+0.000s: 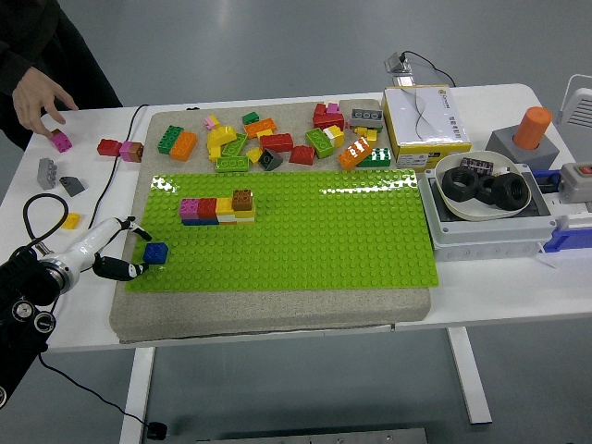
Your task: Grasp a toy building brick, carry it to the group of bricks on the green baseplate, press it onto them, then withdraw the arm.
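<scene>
Left hand (pixel 118 250) sits at the baseplate's near-left corner, fingers parted around nothing — one white finger above, a dark fingertip (pixel 131 270) below, the blue brick (pixel 155 252) just beyond them, touching or nearly so; can't tell which. Brick rests on the green baseplate (pixel 305 236), not lifted. Right hand not in view.

Risks, as a guess: fingers close off-centre and shove the brick along the studs instead of pinching it; the lower fingertip catches the plate edge; a weak pinch drops it on the way to the brick group (pixel 218 209), which lies further out and to the hand's right. Pressing down tilted could also knock that group askew.

Counts: one blue brick by the hand; one built group of about five or six bricks — pink, red, yellow, brown on top, blue under. Loose pile (pixel 277 139) at the far side of the mat, roughly twenty, too jumbled to count exactly. About six strays on the white surface (pixel 83 199) off the hand's far left. One person's hand (pixel 37 92) over a pink brick (pixel 61 141) there — could get in the way if it reaches inward.
</scene>
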